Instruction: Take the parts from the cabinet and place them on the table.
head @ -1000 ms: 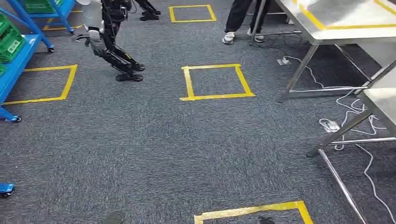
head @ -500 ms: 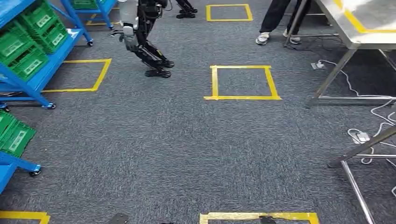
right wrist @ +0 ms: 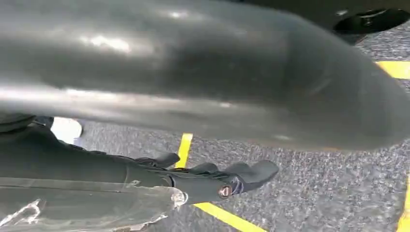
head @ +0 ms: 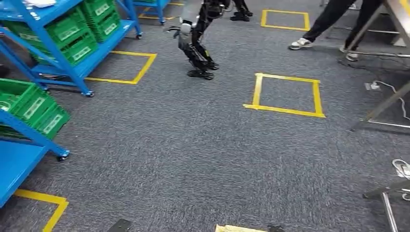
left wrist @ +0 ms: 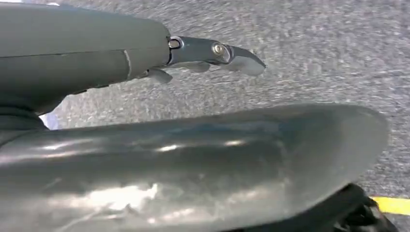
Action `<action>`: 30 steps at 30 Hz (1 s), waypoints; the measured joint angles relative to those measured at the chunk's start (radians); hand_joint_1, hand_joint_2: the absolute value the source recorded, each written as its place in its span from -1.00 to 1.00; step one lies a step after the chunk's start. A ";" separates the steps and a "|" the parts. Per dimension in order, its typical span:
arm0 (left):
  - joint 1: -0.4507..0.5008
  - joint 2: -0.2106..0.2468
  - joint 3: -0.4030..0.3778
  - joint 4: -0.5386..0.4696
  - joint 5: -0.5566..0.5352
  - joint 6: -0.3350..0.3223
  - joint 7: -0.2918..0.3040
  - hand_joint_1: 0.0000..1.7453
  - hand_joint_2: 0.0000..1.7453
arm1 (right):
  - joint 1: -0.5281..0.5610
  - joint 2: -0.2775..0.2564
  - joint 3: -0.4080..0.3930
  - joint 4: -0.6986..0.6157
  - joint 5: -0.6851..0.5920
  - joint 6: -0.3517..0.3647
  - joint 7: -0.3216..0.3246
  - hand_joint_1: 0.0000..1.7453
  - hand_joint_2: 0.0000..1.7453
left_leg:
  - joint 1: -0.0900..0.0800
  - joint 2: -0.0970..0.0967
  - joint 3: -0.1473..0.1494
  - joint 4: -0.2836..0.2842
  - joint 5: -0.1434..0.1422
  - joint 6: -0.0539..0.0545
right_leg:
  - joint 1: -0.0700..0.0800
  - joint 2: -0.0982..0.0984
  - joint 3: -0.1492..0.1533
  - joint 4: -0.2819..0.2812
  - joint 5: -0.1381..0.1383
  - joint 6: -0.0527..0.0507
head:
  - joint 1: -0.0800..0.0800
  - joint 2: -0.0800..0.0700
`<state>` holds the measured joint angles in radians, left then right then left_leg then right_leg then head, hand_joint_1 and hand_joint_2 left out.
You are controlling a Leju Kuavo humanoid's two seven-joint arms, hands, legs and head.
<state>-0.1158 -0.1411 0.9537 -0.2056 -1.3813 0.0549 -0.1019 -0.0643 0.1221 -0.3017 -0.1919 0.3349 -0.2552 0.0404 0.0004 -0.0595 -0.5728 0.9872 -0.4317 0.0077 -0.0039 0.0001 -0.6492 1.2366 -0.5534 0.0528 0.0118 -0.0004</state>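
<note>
The left hand [left wrist: 212, 53] hangs beside the robot's body over grey carpet, its fingers stretched out and holding nothing; the right hand [right wrist: 227, 179] hangs the same way on the other side, fingers extended and slightly apart, nothing in it, with yellow floor tape beneath. Outward in the head view, the cabinet [head: 72, 63] is a blue wheeled rack at the left, its shelves carrying green bins [head: 80, 34], and a nearer blue rack [head: 19, 145] holds more green bins [head: 34, 108] at the left edge. The parts themselves cannot be made out; they presumably lie inside those bins, so the bins are what to reach for. A bin of this kind looks like stiff moulded plastic, likely light when empty but of uncertain weight when loaded, and smooth-walled, so a hold on the rim at both short ends with both hands seems safer than a one-sided pinch. The worktop [head: 401, 14] shows as a metal frame at the far right, well apart from the racks. Another robot [head: 196, 41] and a person's legs [head: 338, 19] stand farther off on the carpet.
</note>
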 joint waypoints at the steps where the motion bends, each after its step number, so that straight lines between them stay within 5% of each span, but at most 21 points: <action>1: -0.001 0.000 0.000 0.000 0.000 0.000 0.000 -1.00 -1.00 | -0.001 0.000 0.000 0.000 0.000 0.000 0.000 -1.00 -1.00 | 0.002 -0.013 0.001 0.000 0.001 -0.003 | -0.003 0.011 0.045 -0.093 0.048 -0.001 | 0.000 0.000; 2: -0.002 -0.001 0.000 0.000 0.000 0.000 0.000 -1.00 -1.00 | -0.001 0.000 0.000 0.000 0.000 0.000 0.000 -1.00 -1.00 | 0.002 -0.025 0.001 0.002 0.001 -0.008 | -0.009 0.050 0.087 -0.181 0.082 0.001 | 0.001 0.000; 3: -0.003 0.000 0.000 0.000 0.000 0.000 0.000 -1.00 -1.00 | -0.002 0.000 0.000 0.000 -0.001 0.001 0.000 -1.00 -1.00 | -0.002 -0.035 -0.004 0.006 0.001 -0.016 | -0.013 0.086 0.096 -0.208 0.067 0.000 | 0.002 0.000; 7: 0.002 0.002 0.000 0.000 0.000 0.000 0.000 -1.00 -1.00 | -0.003 0.000 0.000 0.000 0.000 0.001 0.000 -1.00 -1.00 | 0.006 -0.065 -0.015 -0.005 0.015 -0.042 | -0.007 0.048 0.098 -0.212 0.081 -0.030 | 0.001 0.000; 9: 0.001 0.002 0.000 0.000 -0.001 0.000 0.000 -1.00 -1.00 | -0.004 0.000 0.000 0.000 0.000 0.002 -0.001 -1.00 -1.00 | 0.000 0.018 -0.038 0.048 -0.032 -0.048 | -0.007 0.025 0.098 -0.218 0.086 -0.046 | -0.010 0.000; 11: -0.005 0.002 0.000 0.000 -0.001 0.000 0.000 -1.00 -1.00 | 0.000 0.000 0.000 0.000 0.001 0.002 0.000 -1.00 -1.00 | 0.001 0.044 -0.113 0.209 -0.115 -0.052 | -0.004 -0.003 0.095 -0.218 0.085 -0.049 | -0.013 0.000; 13: -0.003 0.000 0.000 0.000 -0.001 0.000 0.000 -1.00 -1.00 | 0.001 0.000 0.000 0.000 0.001 0.001 0.000 -1.00 -1.00 | 0.001 0.046 -0.165 0.320 -0.148 -0.054 | -0.002 -0.029 0.093 -0.218 0.084 -0.051 | -0.013 0.000; 14: 0.000 0.000 0.000 0.000 -0.001 0.000 0.000 -1.00 -1.00 | 0.000 0.000 0.000 0.000 0.001 0.002 0.000 -1.00 -1.00 | 0.001 0.047 -0.156 0.308 -0.127 -0.054 | -0.002 -0.041 0.094 -0.218 0.084 -0.051 | -0.012 0.000; 16: 0.000 0.000 0.000 0.000 -0.002 0.000 0.000 -1.00 -1.00 | -0.002 0.000 0.000 0.000 0.002 0.002 -0.001 -1.00 -1.00 | 0.000 0.060 -0.074 0.156 -0.040 -0.050 | -0.002 -0.063 0.098 -0.218 0.082 -0.048 | -0.013 0.000; 17: -0.001 0.000 0.000 0.000 -0.002 0.000 0.000 -1.00 -1.00 | -0.003 0.000 0.000 0.000 0.003 0.002 -0.002 -1.00 -1.00 | -0.001 0.092 -0.024 0.068 -0.006 -0.046 | -0.002 -0.071 0.101 -0.218 0.080 -0.045 | -0.013 0.000; 18: -0.004 0.000 0.000 0.000 -0.002 0.000 0.000 -1.00 -1.00 | -0.003 0.000 0.000 0.000 0.003 0.002 -0.003 -1.00 -1.00 | -0.005 0.145 0.007 0.012 -0.007 -0.045 | 0.005 -0.078 0.103 -0.217 0.077 -0.041 | -0.013 0.000; 22: -0.005 0.002 0.000 0.000 -0.002 0.000 0.000 -1.00 -1.00 | -0.004 0.000 0.000 0.000 0.006 0.003 -0.003 -1.00 -1.00 | -0.010 0.103 0.003 -0.003 -0.008 -0.021 | 0.011 -0.120 0.114 -0.221 0.070 -0.021 | -0.012 0.000; 23: -0.003 0.002 0.000 0.000 -0.002 0.000 0.000 -1.00 -1.00 | -0.005 0.000 0.000 0.000 0.006 0.003 -0.003 -1.00 -1.00 | -0.002 0.091 0.006 -0.007 -0.003 -0.013 | 0.008 -0.104 0.108 -0.216 0.063 -0.011 | -0.013 0.000; 24: -0.004 0.002 0.000 0.000 -0.002 0.000 0.000 -1.00 -1.00 | -0.005 0.000 0.000 0.000 0.007 0.003 -0.005 -1.00 -1.00 | 0.000 0.086 0.006 -0.007 -0.002 -0.009 | 0.005 -0.051 0.101 -0.191 0.044 -0.006 | -0.006 0.000; 25: -0.007 0.002 0.000 0.000 -0.002 0.000 0.000 -1.00 -1.00 | -0.004 0.000 0.000 0.000 0.007 0.003 -0.005 -1.00 -1.00 | 0.001 0.074 0.005 -0.007 -0.002 -0.004 | 0.004 -0.020 0.072 -0.127 0.007 -0.003 | -0.002 0.000; 27: -0.009 -0.001 0.000 0.000 -0.002 0.000 0.000 -1.00 -1.00 | -0.001 0.000 0.000 0.000 0.008 0.003 -0.005 -1.00 -1.00 | 0.001 0.049 0.004 -0.007 -0.001 -0.001 | 0.003 -0.004 -0.014 0.051 -0.070 0.001 | 0.000 0.000; 28: -0.008 -0.001 0.000 0.000 -0.004 0.000 0.000 -1.00 -1.00 | 0.000 0.000 0.000 0.000 0.008 0.003 -0.005 -1.00 -1.00 | 0.001 0.036 0.004 -0.007 -0.001 -0.001 | 0.004 -0.003 -0.045 0.107 -0.082 0.001 | 0.000 0.000; 30: -0.006 0.001 0.000 0.000 -0.005 0.000 0.000 -1.00 -1.00 | 0.001 0.000 0.000 0.000 0.009 0.003 -0.005 -1.00 -1.00 | 0.002 0.011 0.006 -0.006 0.000 -0.002 | 0.002 -0.002 -0.037 0.068 -0.033 -0.001 | 0.000 0.000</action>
<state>-0.1214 -0.1400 0.9537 -0.2056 -1.3859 0.0549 -0.1015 -0.0638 0.1217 -0.3017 -0.1919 0.3437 -0.2522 0.0359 0.0022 -0.0481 -0.5670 0.9810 -0.4318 0.0053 -0.0015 -0.0024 -0.6859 1.3044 -0.5868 0.0514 0.0114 -0.0004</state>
